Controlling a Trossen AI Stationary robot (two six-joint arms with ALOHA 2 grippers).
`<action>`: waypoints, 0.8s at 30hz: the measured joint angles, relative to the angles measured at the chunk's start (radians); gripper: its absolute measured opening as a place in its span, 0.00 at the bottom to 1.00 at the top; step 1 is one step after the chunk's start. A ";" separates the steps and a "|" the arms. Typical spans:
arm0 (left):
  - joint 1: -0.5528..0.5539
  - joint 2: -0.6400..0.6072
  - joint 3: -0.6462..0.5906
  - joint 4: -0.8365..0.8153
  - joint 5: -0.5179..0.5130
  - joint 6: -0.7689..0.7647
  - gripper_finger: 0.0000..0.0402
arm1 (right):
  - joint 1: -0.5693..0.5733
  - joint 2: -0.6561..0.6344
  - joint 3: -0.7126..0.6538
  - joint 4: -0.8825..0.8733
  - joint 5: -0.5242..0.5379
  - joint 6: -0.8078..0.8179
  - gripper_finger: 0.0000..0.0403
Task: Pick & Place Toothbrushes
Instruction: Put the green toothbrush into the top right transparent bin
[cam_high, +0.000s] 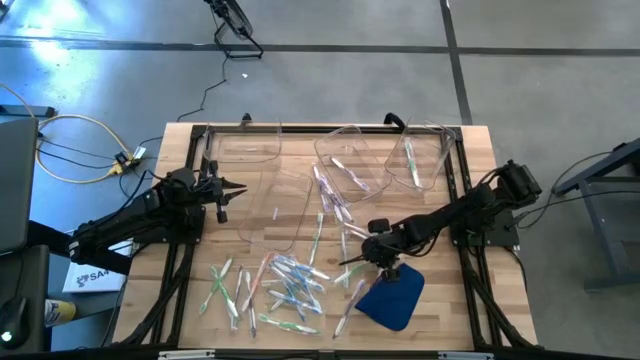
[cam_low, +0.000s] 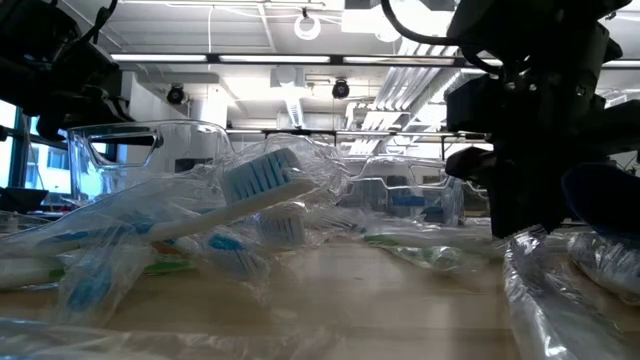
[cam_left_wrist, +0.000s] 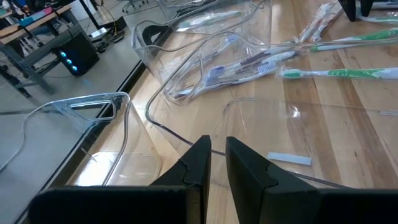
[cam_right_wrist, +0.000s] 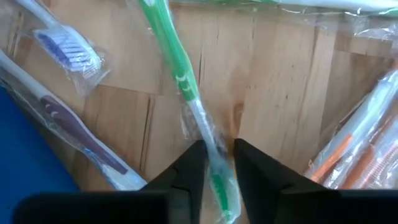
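Many wrapped toothbrushes (cam_high: 285, 285) lie loose on the wooden table's near half. A few more lie in the clear bins (cam_high: 355, 155) at the far side. My right gripper (cam_high: 352, 262) points steeply down at the right edge of the pile, just beyond the blue cloth (cam_high: 392, 295). It is closing on a green toothbrush (cam_right_wrist: 177, 68) in clear wrap. A purple toothbrush (cam_right_wrist: 74, 127) lies beside it. My left gripper (cam_high: 238, 190) waits at the table's left, part open and empty, its fingers (cam_left_wrist: 200, 158) over a clear bin. My right gripper is about to pinch the green toothbrush's handle (cam_right_wrist: 210, 142) between its two fingers, one on each long side, wrap and all. The fingers come from above, slanting steeply down. The toothbrush lies flat on the wood and runs on away from the fingers.
Several clear bins stand along the far half: one at far left (cam_high: 262, 148), one nearer the middle (cam_high: 280, 210), one at far right (cam_high: 425, 155). In the low view, wrapped toothbrushes (cam_low: 262, 180) crowd the foreground. Black frame rails (cam_high: 468, 215) run along both table sides.
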 joint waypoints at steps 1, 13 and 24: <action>0.000 0.000 0.000 0.000 0.000 0.000 0.12 | 0.000 0.000 0.000 0.003 -0.002 0.000 0.14; 0.000 0.000 0.000 0.000 0.000 0.000 0.12 | -0.011 -0.010 0.000 0.012 -0.029 0.000 0.01; 0.000 0.000 0.000 0.000 0.000 0.000 0.12 | -0.065 -0.167 0.019 0.003 -0.070 -0.032 0.00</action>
